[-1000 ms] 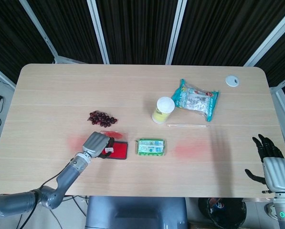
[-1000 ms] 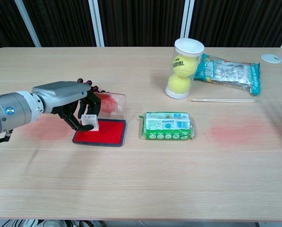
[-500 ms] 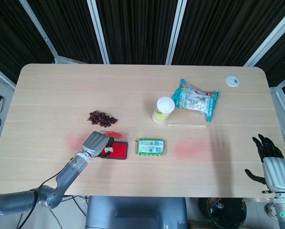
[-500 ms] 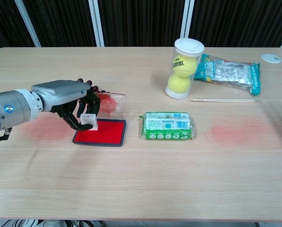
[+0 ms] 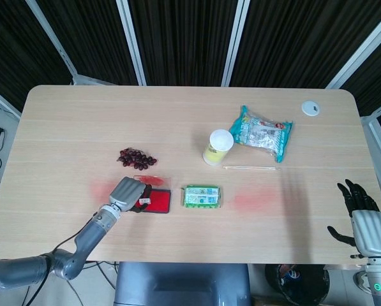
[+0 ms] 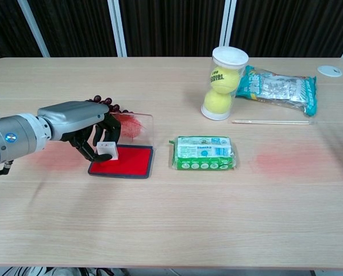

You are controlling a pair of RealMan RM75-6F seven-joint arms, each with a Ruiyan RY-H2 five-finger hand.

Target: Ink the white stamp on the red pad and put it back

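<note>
The white stamp (image 6: 107, 150) stands on the left part of the red pad (image 6: 128, 164), held between the dark fingers of my left hand (image 6: 82, 123). In the head view the left hand (image 5: 127, 192) covers the pad's left end, and the stamp (image 5: 143, 201) shows as a small white block on the red pad (image 5: 159, 201). The pad's clear lid (image 6: 137, 125) stands open behind it. My right hand (image 5: 362, 221) hangs off the table's right front corner with fingers spread, holding nothing.
A bunch of dark grapes (image 5: 136, 157) lies behind the pad. A green packet (image 6: 203, 153) sits just right of it. Further back stand a tube of tennis balls (image 6: 223, 83), a snack bag (image 6: 277, 86), a thin stick (image 6: 271, 122) and a white cap (image 6: 330, 71).
The left hand and stamp have shifted slightly left and down on the pad. The right hand has not moved.
</note>
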